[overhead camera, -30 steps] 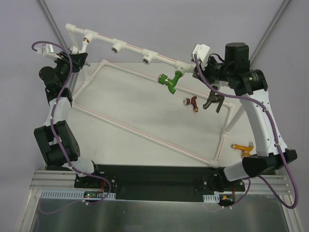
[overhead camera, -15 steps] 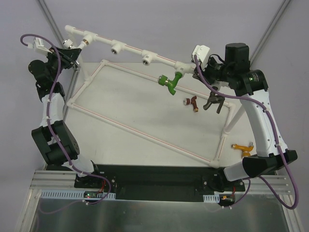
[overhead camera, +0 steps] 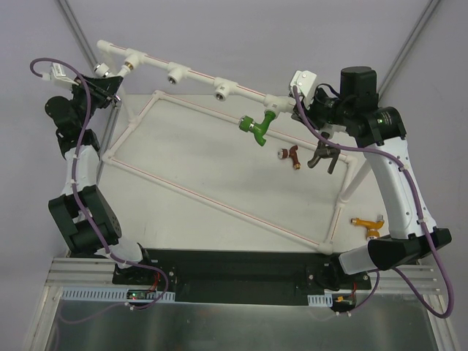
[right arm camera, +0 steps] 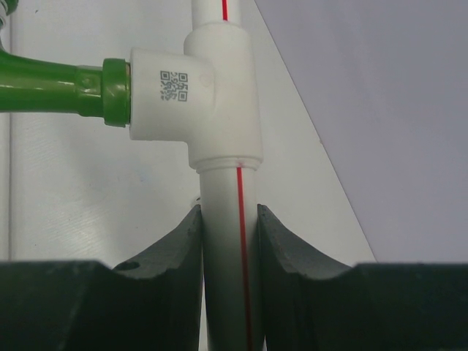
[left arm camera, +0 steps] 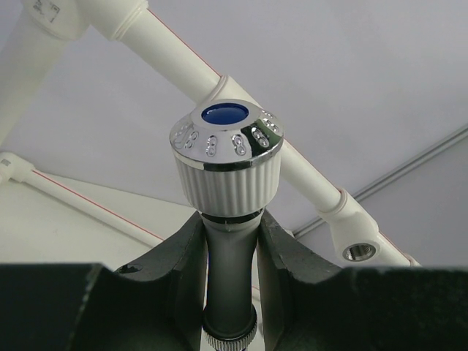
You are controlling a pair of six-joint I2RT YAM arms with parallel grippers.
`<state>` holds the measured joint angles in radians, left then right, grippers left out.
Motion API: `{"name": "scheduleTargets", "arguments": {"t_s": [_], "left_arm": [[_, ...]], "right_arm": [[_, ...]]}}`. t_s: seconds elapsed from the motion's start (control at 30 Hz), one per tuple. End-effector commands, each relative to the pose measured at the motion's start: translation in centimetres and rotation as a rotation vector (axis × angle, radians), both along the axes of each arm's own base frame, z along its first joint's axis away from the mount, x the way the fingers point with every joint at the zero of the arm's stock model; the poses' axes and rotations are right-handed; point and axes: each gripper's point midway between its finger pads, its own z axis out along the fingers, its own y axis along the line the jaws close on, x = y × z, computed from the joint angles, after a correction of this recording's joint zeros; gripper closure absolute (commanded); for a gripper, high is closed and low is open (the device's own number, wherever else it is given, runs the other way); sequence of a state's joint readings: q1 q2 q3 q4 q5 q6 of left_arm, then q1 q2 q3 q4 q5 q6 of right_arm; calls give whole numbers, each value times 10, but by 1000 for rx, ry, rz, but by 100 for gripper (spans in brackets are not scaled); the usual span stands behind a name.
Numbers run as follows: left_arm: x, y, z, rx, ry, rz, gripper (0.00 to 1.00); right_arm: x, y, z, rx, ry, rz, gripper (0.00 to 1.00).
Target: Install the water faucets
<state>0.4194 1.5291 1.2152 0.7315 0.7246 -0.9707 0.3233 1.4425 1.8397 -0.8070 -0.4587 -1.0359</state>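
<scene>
Beside the far left end of the white pipe frame [overhead camera: 197,74], the left fingers [left arm camera: 183,263] are clenched on the grey stem of the white faucet [left arm camera: 227,164]. Its ribbed handle, with a chrome cap and a blue dot, stands clear above the fingertips. This faucet is just next to the frame's leftmost tee fitting [overhead camera: 132,58]; whether its threaded end touches the socket cannot be told from either view.

Further along the frame's raised top bar, the green faucet [overhead camera: 256,126] is seated in the second tee fitting [right arm camera: 197,88] from the right (the one with a small square code printed on it). Its spout hangs over the frame's flat rectangle.

Inside that rectangle, near its right corner, the dark red faucet [overhead camera: 291,156] lies on the desk [overhead camera: 183,157]. The dark grey faucet [overhead camera: 324,155] is seated in the raised top bar's rightmost tee fitting.

The right fingers [right arm camera: 179,245] are closed around the frame's own pipe, the length with a thin red stripe, right next to the tee that carries the green faucet. They grip the pipe on both sides and hold no faucet.

Outside the frame, past its near right corner, the orange faucet [overhead camera: 368,223] lies on the desk close to the right arm.
</scene>
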Motion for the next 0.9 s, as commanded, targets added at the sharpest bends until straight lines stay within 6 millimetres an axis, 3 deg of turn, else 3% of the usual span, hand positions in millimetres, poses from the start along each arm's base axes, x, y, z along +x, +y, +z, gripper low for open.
{"name": "scheduleTargets", "arguments": {"t_s": [0.0,0.47,0.87], "left_arm": [[-8,-9,16,-17,-66,-8,100],[-9,-13,16,116,-93,-27,100],[-10,-20,-5,362,-149,-56,100]], "right_arm": [[-19,-3,6,16,12,3,98],[-23,-2,7,15,3,9,98],[-23,-1,9,18,-6,11,98]]}}
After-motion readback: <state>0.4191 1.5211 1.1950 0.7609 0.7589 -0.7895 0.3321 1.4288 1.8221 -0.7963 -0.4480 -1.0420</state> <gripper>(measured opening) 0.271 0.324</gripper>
